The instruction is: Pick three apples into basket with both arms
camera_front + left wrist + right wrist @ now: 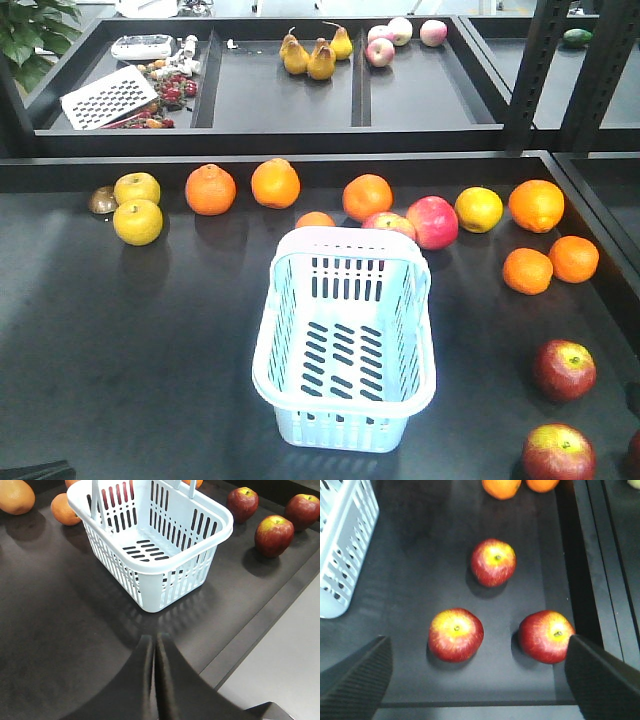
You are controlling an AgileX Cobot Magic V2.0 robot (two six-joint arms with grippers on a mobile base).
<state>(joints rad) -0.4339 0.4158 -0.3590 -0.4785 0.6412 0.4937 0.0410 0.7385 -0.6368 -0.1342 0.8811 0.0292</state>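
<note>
The pale blue basket (262, 352) stands empty mid-table, also seen in the left wrist view (150, 566) and at the left edge of the right wrist view (342, 540). Three dark red apples lie on the table to its right: one farther back (564, 369) (493, 562), one near the front (558, 453) (455, 634), and one by the right edge (634, 452) (546, 636). My right gripper (478, 650) hovers open above the two nearer apples, holding nothing. My left gripper (154, 639) is shut and empty, well to the left and front of the basket. The left wrist view shows the apples (274, 535) beyond the basket.
Oranges (210, 189), yellow fruits (137, 221) and paler pink apples (431, 221) line the table behind the basket. Two oranges (548, 265) sit just beyond the dark apples. Back trays hold pears (308, 58) and a grater (108, 97). A raised rim (592, 570) bounds the table's right side.
</note>
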